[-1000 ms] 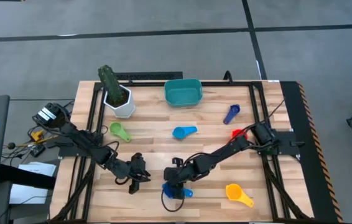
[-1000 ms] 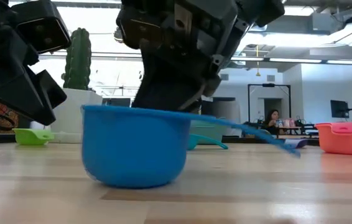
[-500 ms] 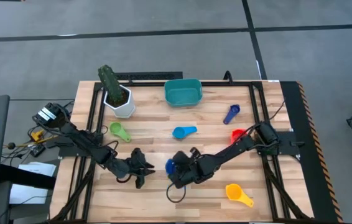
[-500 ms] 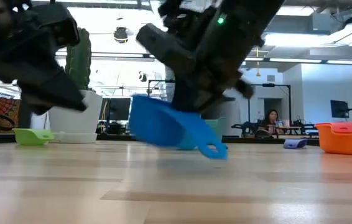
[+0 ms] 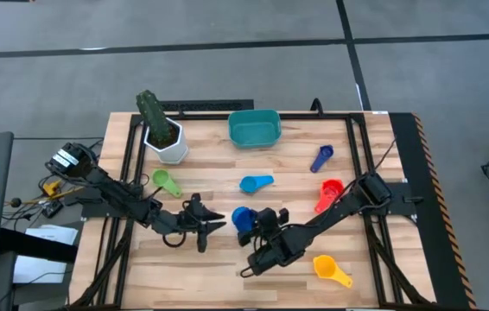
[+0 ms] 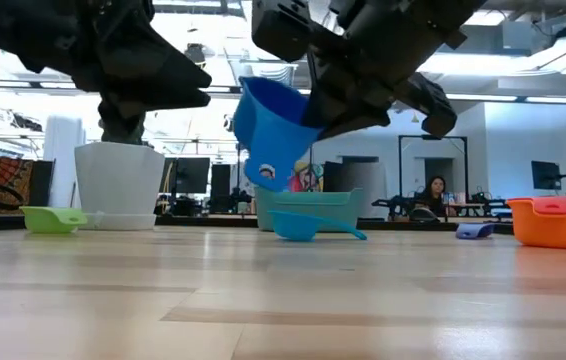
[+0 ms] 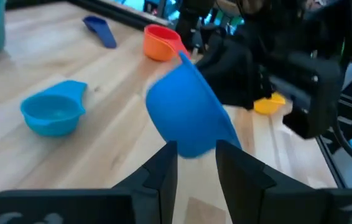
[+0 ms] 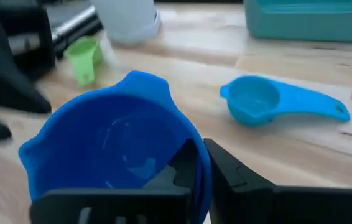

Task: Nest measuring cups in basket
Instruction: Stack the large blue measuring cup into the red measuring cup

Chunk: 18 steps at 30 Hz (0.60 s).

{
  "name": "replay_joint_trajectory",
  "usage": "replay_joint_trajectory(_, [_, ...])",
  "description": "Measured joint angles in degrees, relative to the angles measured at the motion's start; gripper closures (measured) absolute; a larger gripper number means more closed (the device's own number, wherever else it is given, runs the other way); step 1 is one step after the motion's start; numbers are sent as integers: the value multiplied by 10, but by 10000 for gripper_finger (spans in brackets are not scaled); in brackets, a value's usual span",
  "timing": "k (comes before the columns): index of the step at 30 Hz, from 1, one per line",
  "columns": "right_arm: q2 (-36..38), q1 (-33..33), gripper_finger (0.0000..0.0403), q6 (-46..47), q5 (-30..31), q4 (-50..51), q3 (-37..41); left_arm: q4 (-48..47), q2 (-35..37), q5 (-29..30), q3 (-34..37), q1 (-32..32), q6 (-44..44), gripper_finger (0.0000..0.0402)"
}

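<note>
- High view shows the teal basket (image 5: pixel 254 128) at about 12 o'clock on the table, and as far as can be seen nothing lies in it yet, so no cup is nested
- Right gripper (image 5: pixel 257 226) sits near the table's middle, toward 6 o'clock, with its fingers clamped on the rim of the big blue measuring cup (image 5: pixel 243 218); the low view shows that cup (image 6: pixel 275 125) lifted clear of the wood and tilted
- Left gripper (image 5: pixel 210 221) is just beside the blue cup at its 9 o'clock side, its fingers (image 7: pixel 163 171) set a narrow gap apart and gripping nothing
- Five cups lie loose on the table: the light blue cup (image 5: pixel 255 183) at the centre, the green cup (image 5: pixel 166 180) toward 9 o'clock, the dark blue scoop (image 5: pixel 321 158) toward 2 o'clock, the red cup (image 5: pixel 329 192) at 3 o'clock, the yellow cup (image 5: pixel 330 269) toward 5 o'clock
- White pot (image 5: pixel 168 142) with its plant stands at 11 o'clock, beside the basket, and plays no part
- My judgement: the job is at its very start, with the first and largest cup in the air and the carry to the basket plus all five other cups left to do
</note>
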State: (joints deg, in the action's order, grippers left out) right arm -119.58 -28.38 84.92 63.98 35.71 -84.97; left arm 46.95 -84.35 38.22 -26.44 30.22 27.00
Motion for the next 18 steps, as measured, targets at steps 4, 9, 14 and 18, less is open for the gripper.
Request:
replay_joint_trajectory(4, [5,8,381,8,14,-8,0,-1,-15,-20,0,3,7,304])
replay_joint_trajectory(9, [12,20,378,8,12,-22,0,2,-61,-24,-26,5,11,304])
replay_joint_trajectory(14, [20,31,359,3,9,-32,1,5,-107,-30,-75,1,-35,304])
replay_joint_trajectory(18, [26,30,367,-2,12,-30,1,1,-117,-11,-96,-2,-56,305])
